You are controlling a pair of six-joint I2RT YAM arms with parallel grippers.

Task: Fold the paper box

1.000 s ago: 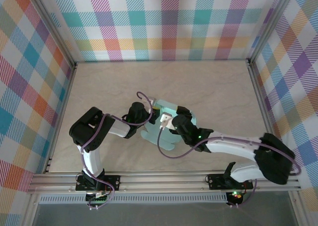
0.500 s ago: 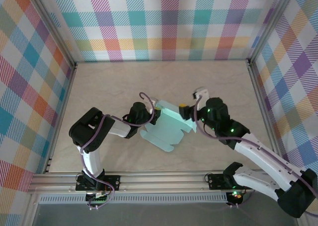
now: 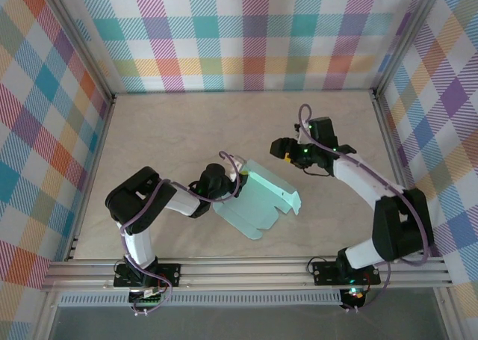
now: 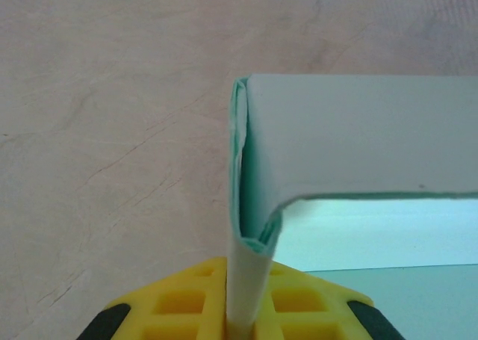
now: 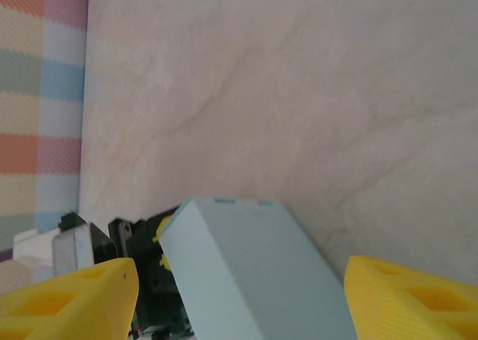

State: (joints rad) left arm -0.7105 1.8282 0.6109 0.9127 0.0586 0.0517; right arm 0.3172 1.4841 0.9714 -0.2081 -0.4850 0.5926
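Observation:
The paper box (image 3: 260, 198) is pale mint card, partly folded, with one panel raised and scalloped tabs toward the near edge. My left gripper (image 3: 226, 184) is shut on the box's left edge. In the left wrist view the yellow fingers (image 4: 179, 303) pinch a doubled fold of the paper box (image 4: 358, 131). My right gripper (image 3: 275, 150) hangs open behind and to the right of the box, clear of it. In the right wrist view its gripper (image 5: 239, 310) has yellow fingertips (image 5: 67, 295) spread wide, and the paper box (image 5: 254, 273) lies beyond them.
The beige table (image 3: 179, 131) is walled by plaid panels (image 3: 246, 34) at the back and both sides. An aluminium rail (image 3: 246, 271) runs along the near edge. The left arm's dark wrist (image 5: 138, 254) shows to the left of the box.
My right gripper has let go of the box and swung away to the back right. The box now hangs from the left gripper alone and has shifted slightly toward the near right.

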